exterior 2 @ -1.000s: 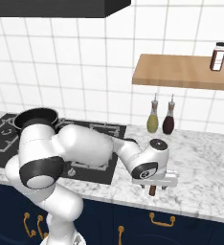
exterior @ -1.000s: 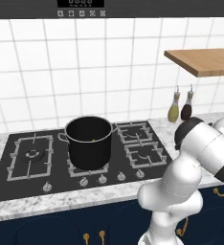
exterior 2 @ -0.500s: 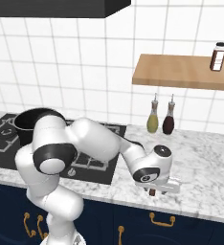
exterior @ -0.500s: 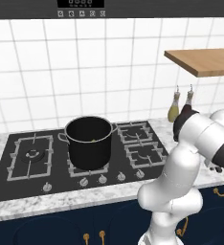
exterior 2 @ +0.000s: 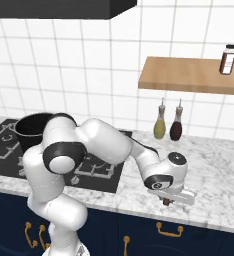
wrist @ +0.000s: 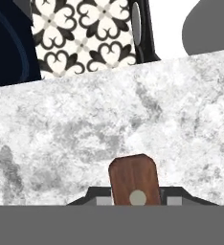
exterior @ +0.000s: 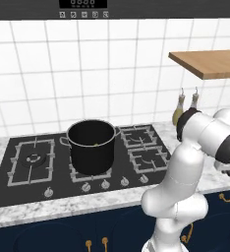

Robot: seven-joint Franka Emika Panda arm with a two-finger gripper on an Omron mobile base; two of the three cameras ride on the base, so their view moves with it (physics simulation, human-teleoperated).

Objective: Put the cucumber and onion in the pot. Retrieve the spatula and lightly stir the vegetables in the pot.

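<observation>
Tool [exterior 2: 173,200] was closed on the wooden spatula handle [wrist: 134,179] low at the marble table [wrist: 109,124] edge, retrieval step; next likely lift toward the pot [exterior: 92,146]

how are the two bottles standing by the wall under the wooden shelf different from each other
The left bottle holds yellowish-green liquid; the right bottle holds a dark reddish-brown one. The left bottle stands nearer the stove; the right bottle is farther from it. Both are upright, similar in shape, with slim necks and pourer tops.
</observation>
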